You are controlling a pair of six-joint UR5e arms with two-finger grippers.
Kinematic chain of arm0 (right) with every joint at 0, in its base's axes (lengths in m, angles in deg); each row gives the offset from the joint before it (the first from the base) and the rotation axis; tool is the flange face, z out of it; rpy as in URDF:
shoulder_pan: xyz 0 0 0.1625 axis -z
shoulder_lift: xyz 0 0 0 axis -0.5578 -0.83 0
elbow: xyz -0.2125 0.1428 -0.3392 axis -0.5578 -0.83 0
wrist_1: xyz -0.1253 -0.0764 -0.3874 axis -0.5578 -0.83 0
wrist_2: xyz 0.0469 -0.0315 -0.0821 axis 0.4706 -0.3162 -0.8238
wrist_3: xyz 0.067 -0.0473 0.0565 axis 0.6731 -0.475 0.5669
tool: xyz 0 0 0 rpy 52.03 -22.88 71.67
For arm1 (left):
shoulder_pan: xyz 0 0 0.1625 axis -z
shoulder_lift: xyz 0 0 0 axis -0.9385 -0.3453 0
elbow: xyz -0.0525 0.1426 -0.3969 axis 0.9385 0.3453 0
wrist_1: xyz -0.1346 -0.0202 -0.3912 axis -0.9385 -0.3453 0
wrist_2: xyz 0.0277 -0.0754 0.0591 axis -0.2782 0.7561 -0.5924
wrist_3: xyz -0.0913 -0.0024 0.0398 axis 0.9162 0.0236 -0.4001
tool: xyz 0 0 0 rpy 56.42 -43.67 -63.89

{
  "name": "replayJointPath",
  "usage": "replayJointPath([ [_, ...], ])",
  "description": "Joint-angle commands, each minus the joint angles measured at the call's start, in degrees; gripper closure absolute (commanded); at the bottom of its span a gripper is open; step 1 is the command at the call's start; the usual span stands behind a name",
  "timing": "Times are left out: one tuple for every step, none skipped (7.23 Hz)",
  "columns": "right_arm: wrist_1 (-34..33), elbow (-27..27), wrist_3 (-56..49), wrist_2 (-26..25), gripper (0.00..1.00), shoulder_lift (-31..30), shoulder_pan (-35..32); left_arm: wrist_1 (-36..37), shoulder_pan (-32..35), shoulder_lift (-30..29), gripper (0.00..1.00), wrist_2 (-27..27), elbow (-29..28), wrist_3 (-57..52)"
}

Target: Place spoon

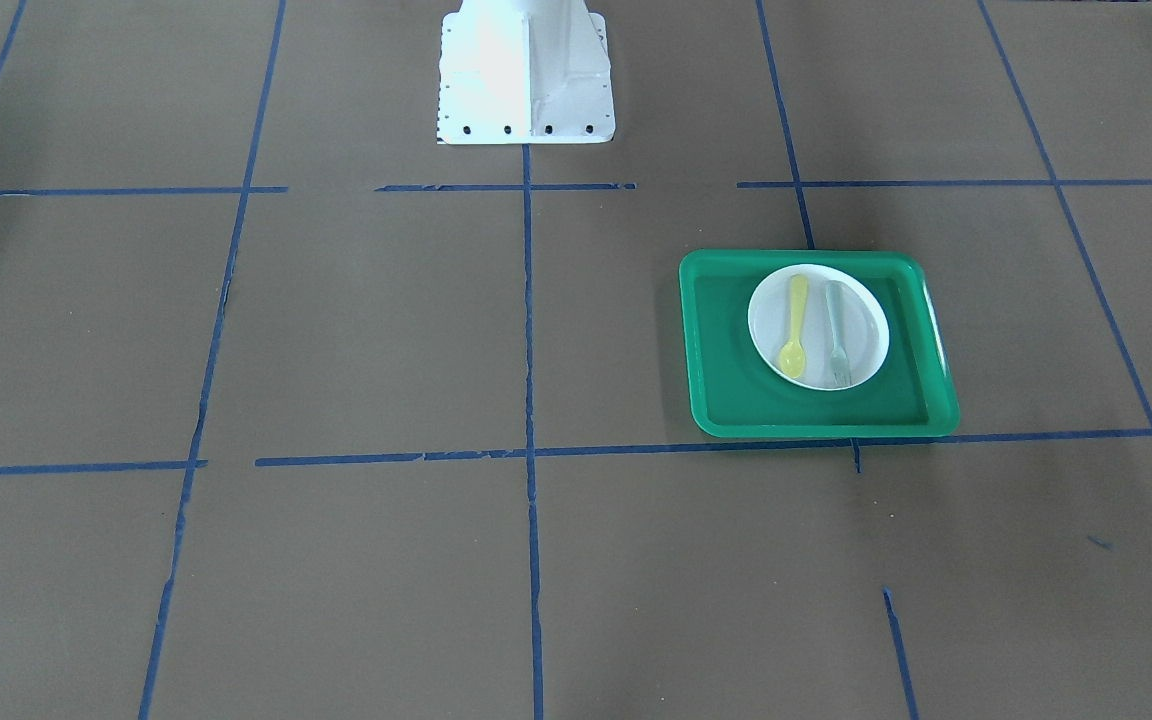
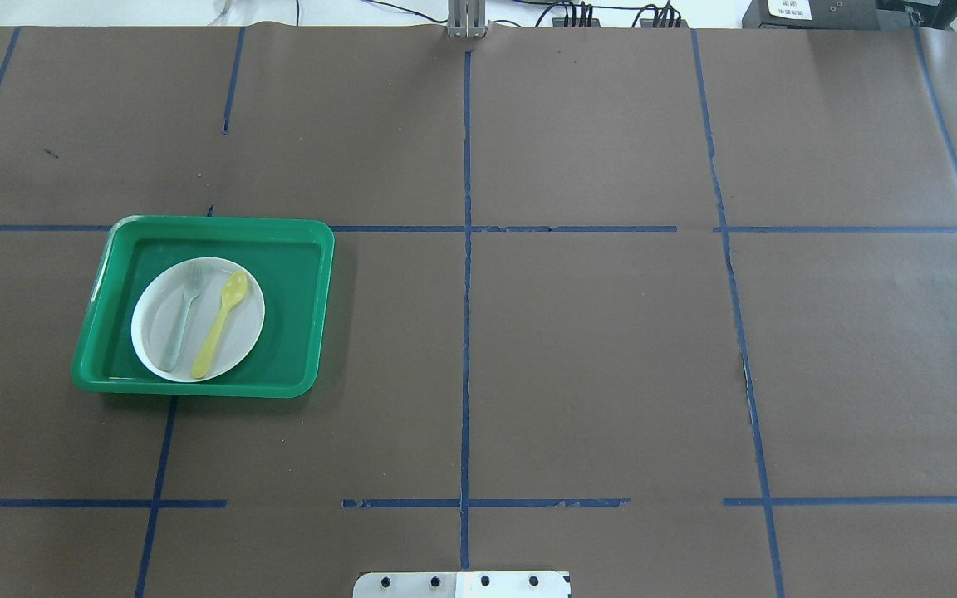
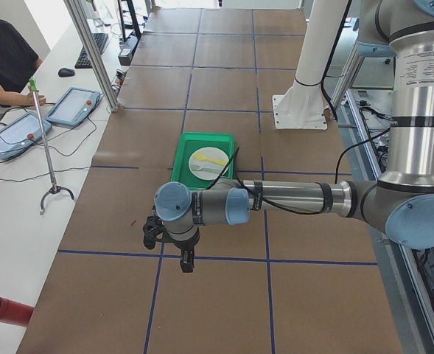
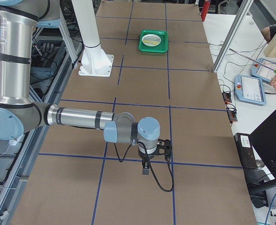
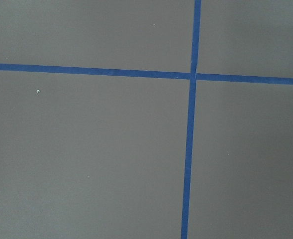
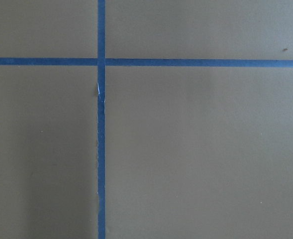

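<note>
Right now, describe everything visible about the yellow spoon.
The spoon is small, pale yellow and plastic-looking, with an oval bowl and a flat, slim handle. It lies flat on the white plate, which sits in the green tray. Its bowl points away from the robot, and its handle end reaches the plate's near rim. The grey-green fork lies beside it, roughly parallel and not touching. Only the plate touches it.

The left arm (image 3: 298, 198) holds its forearm level, and the left gripper (image 3: 186, 262) hangs from the wrist and points down. The right arm (image 4: 77, 117) has the same pose, its right gripper (image 4: 146, 169) also pointing down. Whether the fingers of either gripper are apart or together cannot be told.
</note>
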Motion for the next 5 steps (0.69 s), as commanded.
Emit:
replayJointPath([
  [0.0,0.0,0.0,0.0,0.00,0.0,0.0,-1.5,0.0,0.1,0.00,0.0,0.5,-0.3],
  [0.0,0.0,0.0,0.0,0.00,0.0,0.0,-1.7,-0.1,-0.1,0.00,-0.1,0.8,-0.3],
  [0.0,0.0,0.0,0.0,0.00,0.0,0.0,-1.8,-0.1,-1.0,0.00,-0.2,0.7,-0.3],
  [0.0,0.0,0.0,0.0,0.00,0.0,0.0,-1.8,-0.9,-2.1,0.00,-1.6,1.5,0.4],
  [0.0,0.0,0.0,0.0,0.00,0.0,0.0,-1.7,-2.6,-2.4,0.00,-3.4,4.5,1.2],
])
